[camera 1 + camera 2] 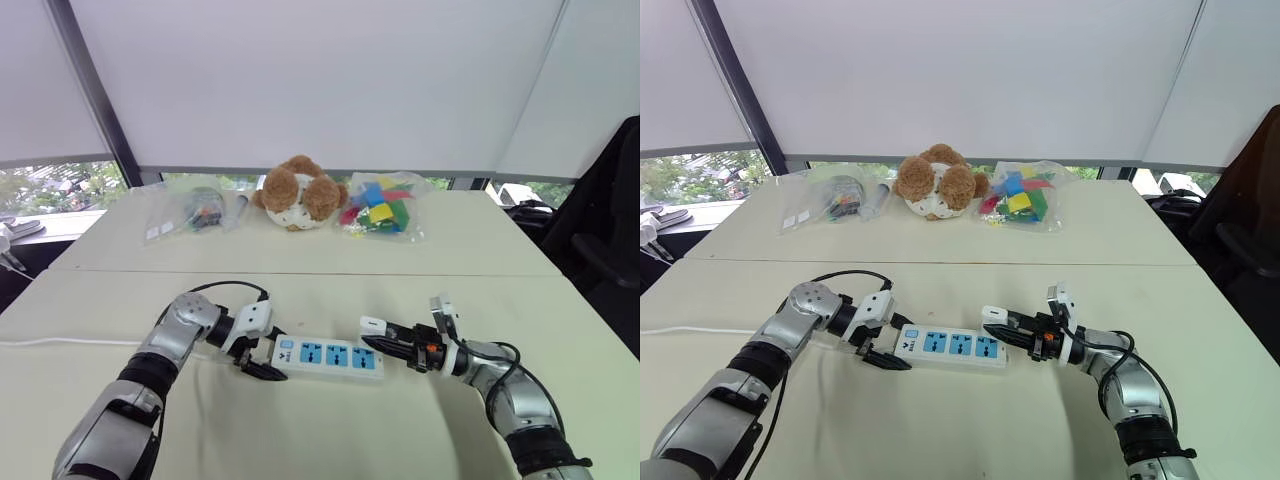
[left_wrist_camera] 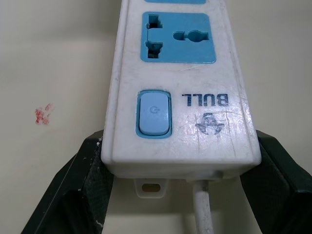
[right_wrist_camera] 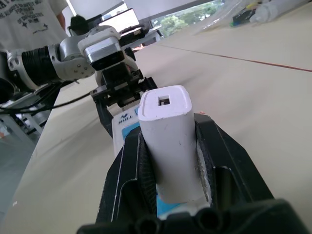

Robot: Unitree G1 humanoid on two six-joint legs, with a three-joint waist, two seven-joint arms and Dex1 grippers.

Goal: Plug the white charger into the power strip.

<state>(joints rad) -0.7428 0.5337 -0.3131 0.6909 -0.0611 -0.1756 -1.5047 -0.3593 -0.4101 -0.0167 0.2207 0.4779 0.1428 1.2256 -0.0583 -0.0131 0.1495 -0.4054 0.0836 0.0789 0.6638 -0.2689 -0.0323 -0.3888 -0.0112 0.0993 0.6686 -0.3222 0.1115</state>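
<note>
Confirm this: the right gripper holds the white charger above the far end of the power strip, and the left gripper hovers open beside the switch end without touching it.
Not quite. The left gripper is not hovering free: the left wrist view shows its jaws clamped on both sides of the power strip at the switch end. The rest stands: the right gripper holds the white charger above the strip's other end.

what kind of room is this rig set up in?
Most likely an office or lab meeting room. Pale tables are pushed together under big windows with roller blinds, and a dark office chair stands at the robot's right. The stuffed toy and bagged blocks look like test props.
</note>
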